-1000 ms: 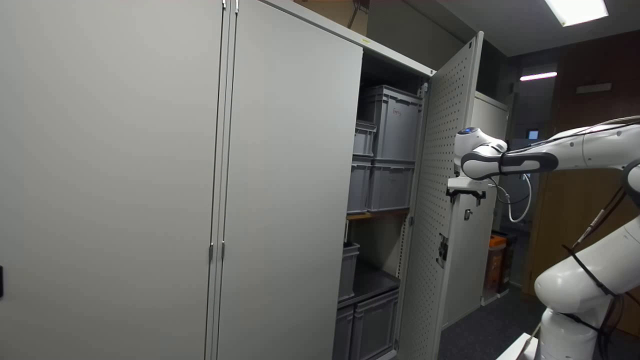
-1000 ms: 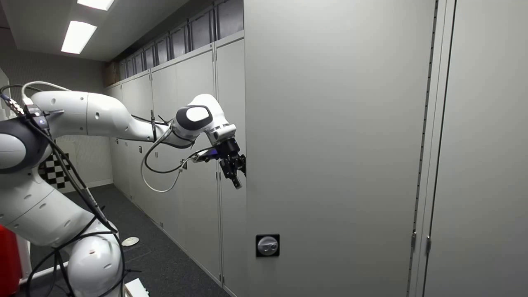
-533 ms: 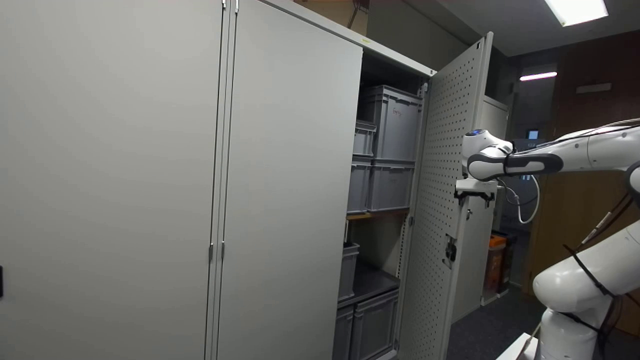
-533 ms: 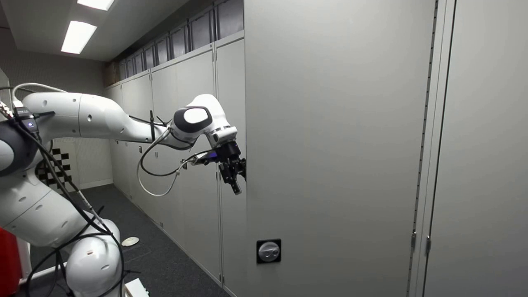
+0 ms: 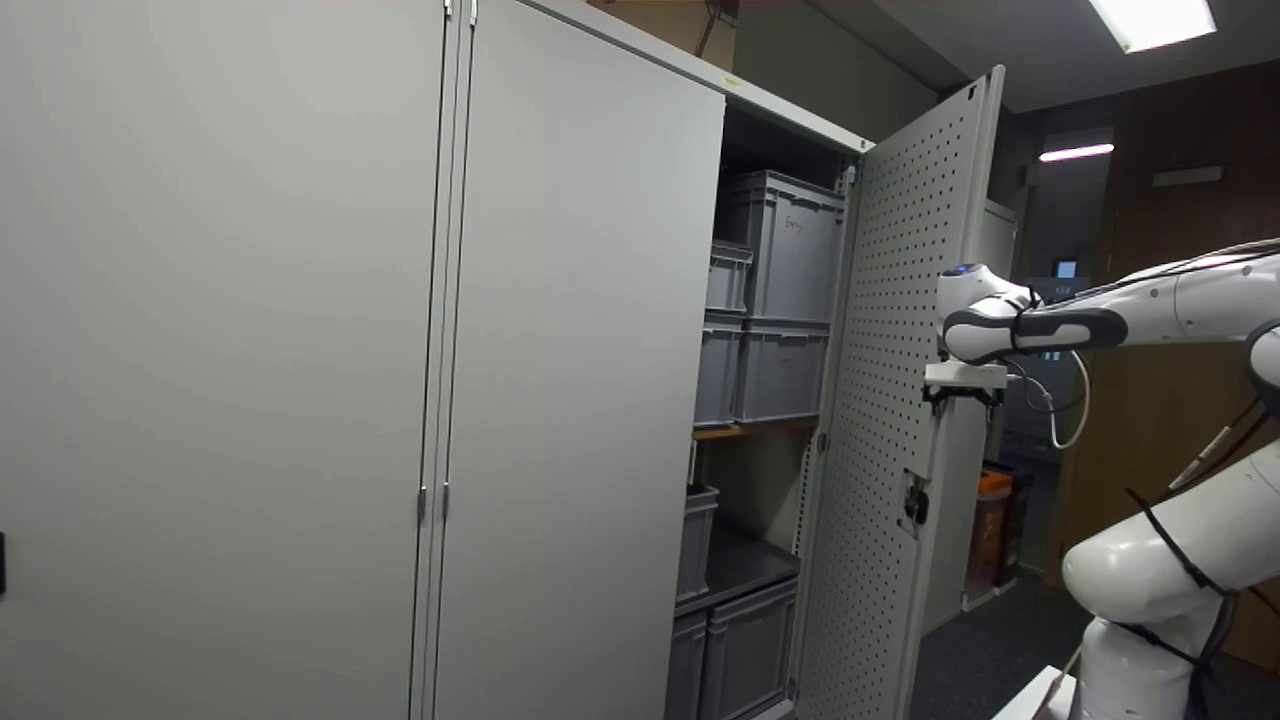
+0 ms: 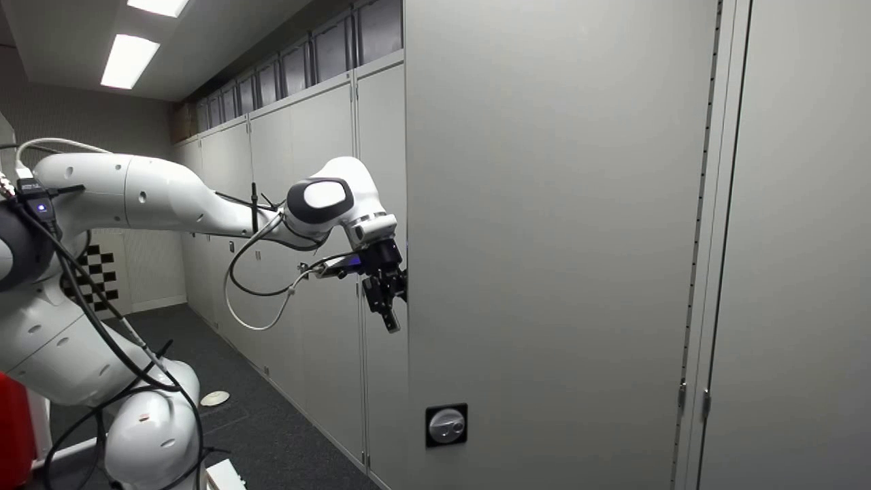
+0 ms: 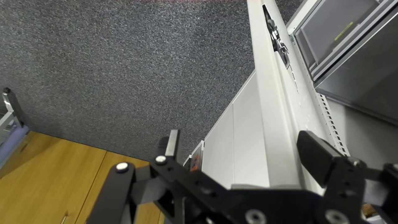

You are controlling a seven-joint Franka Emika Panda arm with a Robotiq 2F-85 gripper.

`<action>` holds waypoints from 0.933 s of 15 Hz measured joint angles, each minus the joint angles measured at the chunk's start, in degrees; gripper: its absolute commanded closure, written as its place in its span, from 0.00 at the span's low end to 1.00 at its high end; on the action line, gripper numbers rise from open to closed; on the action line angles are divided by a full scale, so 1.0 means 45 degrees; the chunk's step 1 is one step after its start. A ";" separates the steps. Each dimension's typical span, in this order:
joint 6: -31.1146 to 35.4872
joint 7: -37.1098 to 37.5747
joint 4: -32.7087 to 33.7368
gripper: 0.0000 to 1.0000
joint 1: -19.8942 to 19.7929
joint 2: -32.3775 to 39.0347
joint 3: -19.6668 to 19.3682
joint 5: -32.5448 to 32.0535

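We have the cabinet door point(image 5: 895, 300) standing open, hinged along the far vertical edge of the cabinet, its perforated inner face toward the shelving. Partway up the door's free edge, below its top outer corner and above the lock mechanism point(image 5: 914, 502), we see the gripper point(image 7: 241, 142) spread wide, with the panel between its two fingers. In the wrist view the inner-side finger point(image 7: 315, 154) sits right by the panel, though we cannot tell whether it touches; the outer-side finger point(image 7: 172, 142) stands well apart from it. In an exterior view we make out a round handle point(image 6: 446, 426) on the outer face, near the free edge and lower than the gripper. Inside the cabinet we see grey bins point(image 5: 795, 250) stacked on a shelf point(image 5: 760, 430), one marked in red writing. A closed door point(image 5: 590, 350) covers the cabinet front at the opening's near edge. Past the free edge we spot an orange-topped bin point(image 5: 993, 486), and we look down on dark carpet point(image 7: 124, 62) and wooden fronts point(image 7: 46, 180).
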 measured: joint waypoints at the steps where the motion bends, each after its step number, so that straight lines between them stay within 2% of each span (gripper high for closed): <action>1: 0.0000 -0.0053 0.0000 0.00 -0.0067 0.0000 -0.0028 0.0000; 14: -0.0004 -0.0219 0.0002 0.00 -0.0662 0.0000 -0.0336 0.0000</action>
